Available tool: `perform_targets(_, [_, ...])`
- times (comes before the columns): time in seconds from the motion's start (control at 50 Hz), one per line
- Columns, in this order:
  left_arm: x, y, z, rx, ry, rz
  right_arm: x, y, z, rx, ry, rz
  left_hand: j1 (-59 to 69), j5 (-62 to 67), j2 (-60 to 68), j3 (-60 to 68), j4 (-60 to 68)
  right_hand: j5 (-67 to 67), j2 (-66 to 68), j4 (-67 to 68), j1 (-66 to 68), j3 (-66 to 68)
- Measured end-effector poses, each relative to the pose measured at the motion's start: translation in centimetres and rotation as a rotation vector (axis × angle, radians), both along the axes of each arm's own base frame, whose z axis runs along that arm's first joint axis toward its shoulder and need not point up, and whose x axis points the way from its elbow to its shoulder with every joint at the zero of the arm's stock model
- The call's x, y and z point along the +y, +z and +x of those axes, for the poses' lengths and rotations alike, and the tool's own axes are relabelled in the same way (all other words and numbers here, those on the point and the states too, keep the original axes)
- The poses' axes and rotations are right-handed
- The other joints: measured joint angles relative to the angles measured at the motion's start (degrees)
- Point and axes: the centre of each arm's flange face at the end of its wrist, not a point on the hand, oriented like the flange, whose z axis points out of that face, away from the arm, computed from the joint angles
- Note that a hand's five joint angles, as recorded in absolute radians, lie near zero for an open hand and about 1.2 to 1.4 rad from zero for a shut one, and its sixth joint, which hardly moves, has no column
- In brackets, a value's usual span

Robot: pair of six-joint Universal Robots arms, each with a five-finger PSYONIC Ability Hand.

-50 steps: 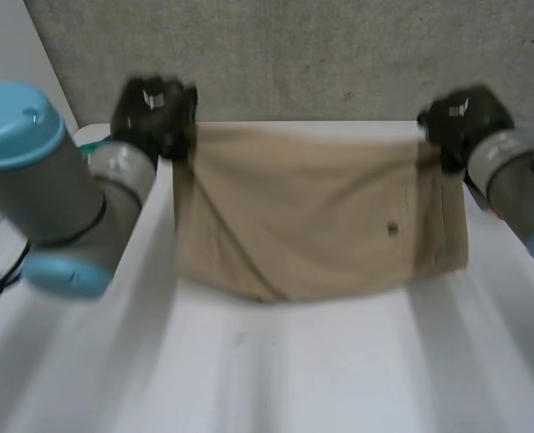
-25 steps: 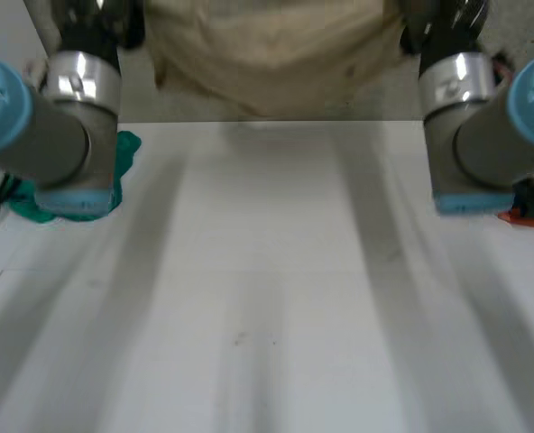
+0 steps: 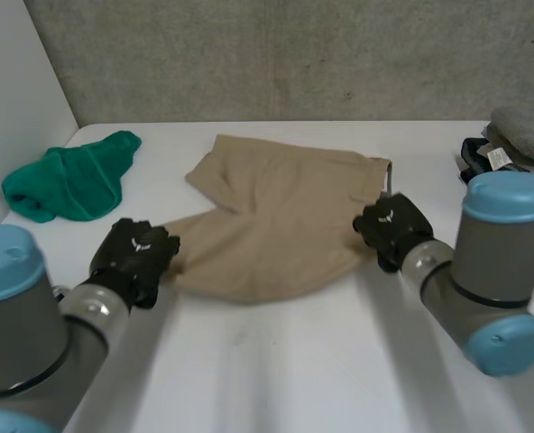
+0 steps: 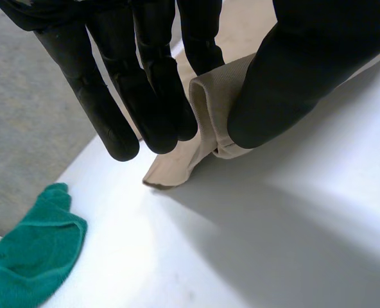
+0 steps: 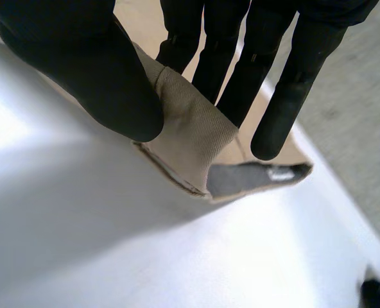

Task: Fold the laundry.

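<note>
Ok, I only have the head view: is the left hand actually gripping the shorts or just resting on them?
Observer: Gripping. Its wrist view shows the left hand pinching a folded edge of the tan shorts between thumb and fingers.
Operator: And the right?
Observer: The right hand pinches a fold too, thumb against fingers.
Operator: Anything beyond its fingertips?
Observer: A corner of the shorts, its grey inside face showing a white label.
</note>
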Motion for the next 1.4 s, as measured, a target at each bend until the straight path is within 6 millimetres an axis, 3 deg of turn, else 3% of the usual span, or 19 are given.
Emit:
perform_targets(0.16, [5.9, 2.6, 1.6, -0.12, -0.075, 0.142, 6.2, 2.2, -3.1, 0.221, 0.05, 0.199, 0.0, 0.0, 0.0, 0.0, 0.0, 0.0, 0.0, 0.0, 0.0, 0.0])
perform_targets(0.18, [7.9, 3.0, 2.0, -0.181, -0.123, 0.2, 8.5, 2.7, -4.3, 0.306, 0.084, 0.263, 0.0, 0.0, 0.0, 0.0, 0.0, 0.0, 0.0, 0.0, 0.0, 0.0])
perform_targets(0.2, [7.9, 3.0, 2.0, -0.181, -0.123, 0.2, 8.5, 2.7, -4.3, 0.306, 0.084, 0.263, 0.0, 0.0, 0.0, 0.0, 0.0, 0.0, 0.0, 0.0, 0.0, 0.0])
perform_targets(0.24, [10.3, 3.4, 2.3, -0.256, -0.199, 0.263, 11.0, 3.3, -5.7, 0.39, 0.124, 0.319, 0.0, 0.0, 0.0, 0.0, 0.0, 0.0, 0.0, 0.0, 0.0, 0.0])
perform_targets(0.28, [11.4, 3.7, 2.4, -0.297, -0.254, 0.283, 12.3, 3.9, -6.6, 0.426, 0.146, 0.335, 0.0, 0.0, 0.0, 0.0, 0.0, 0.0, 0.0, 0.0, 0.0, 0.0])
perform_targets(0.34, [11.3, 4.1, 2.1, -0.308, -0.281, 0.26, 12.6, 4.4, -7.1, 0.428, 0.151, 0.323, 0.0, 0.0, 0.0, 0.0, 0.0, 0.0, 0.0, 0.0, 0.0, 0.0])
perform_targets(0.44, [8.0, 4.3, 0.7, -0.253, -0.257, 0.129, 10.9, 5.1, -7.0, 0.338, 0.102, 0.247, 0.0, 0.0, 0.0, 0.0, 0.0, 0.0, 0.0, 0.0, 0.0, 0.0])
perform_targets(0.62, [-2.0, 4.8, -4.3, -0.074, -0.187, -0.265, 3.9, 4.5, -5.8, 0.098, -0.067, 0.075, 0.0, 0.0, 0.0, 0.0, 0.0, 0.4, 0.0, 0.0, 0.0, 0.0])
perform_targets(0.68, [-6.5, 4.6, -6.9, -0.011, -0.168, -0.395, 0.8, 4.1, -5.3, 0.054, -0.129, -0.047, 0.0, 0.0, 0.0, 0.0, 0.0, 0.4, 0.0, 0.0, 0.0, 0.0])
perform_targets(0.82, [-14.1, 2.1, -11.2, 0.064, -0.14, -0.527, -5.5, 2.1, -3.9, 0.012, -0.215, -0.253, 0.0, 0.0, 0.0, 0.0, 0.0, 0.4, 0.0, 0.0, 0.0, 0.0])
perform_targets(0.92, [-17.4, -0.5, -13.0, 0.087, -0.135, -0.572, -8.9, -0.5, -3.1, 0.044, -0.245, -0.317, 0.0, 0.0, 0.0, 0.0, 0.0, 0.2, -0.2, -0.1, -0.4, -0.1])
perform_targets(0.94, [-18.0, -1.0, -13.3, 0.091, -0.134, -0.581, -9.6, -1.0, -3.0, 0.053, -0.254, -0.331, 0.0, 0.0, 0.0, 0.0, 0.0, -7.5, -7.9, -7.9, -7.2, -7.9])
perform_targets(1.0, [-18.9, -2.4, -13.9, 0.098, -0.134, -0.595, -10.8, -1.8, -2.8, 0.063, -0.274, -0.361, -6.7, -6.3, -7.0, -6.9, -7.1, -31.9, -32.5, -31.6, -31.6, -31.7])
perform_targets(1.04, [-19.1, -3.3, -14.3, 0.103, -0.138, -0.6, -11.7, -2.1, -2.6, 0.057, -0.29, -0.382, -40.8, -37.3, -38.3, -37.7, -38.5, -51.4, -52.0, -52.0, -49.4, -52.0])
perform_targets(1.06, [-19.1, -3.5, -14.4, 0.104, -0.139, -0.6, -11.7, -2.1, -2.6, 0.054, -0.291, -0.383, -40.8, -37.3, -38.3, -37.7, -38.5, -51.8, -52.4, -52.5, -49.7, -52.5])
perform_targets(1.08, [-18.9, -3.9, -14.6, 0.105, -0.144, -0.597, -11.8, -2.0, -2.5, 0.039, -0.296, -0.385, -53.0, -49.9, -52.0, -50.8, -51.9, -55.0, -55.0, -55.7, -51.1, -56.1])
perform_targets(1.2, [-17.0, -2.7, -14.9, 0.122, -0.163, -0.59, -10.2, 0.0, -3.2, -0.054, -0.301, -0.303, -54.9, -54.4, -56.6, -56.0, -57.1, -55.0, -55.1, -56.3, -51.1, -56.4])
perform_targets(1.3, [-14.6, 0.2, -13.9, 0.151, -0.171, -0.568, -6.1, 2.0, -4.2, -0.106, -0.272, -0.096, -54.9, -54.4, -56.7, -56.0, -57.1, -55.0, -55.1, -56.3, -51.1, -56.4])
perform_targets(1.4, [-12.3, 2.0, -12.6, 0.19, -0.171, -0.526, -2.7, 1.4, -5.3, -0.13, -0.256, 0.131, -54.9, -54.4, -56.8, -56.0, -57.1, -55.0, -55.1, -56.3, -51.1, -56.4])
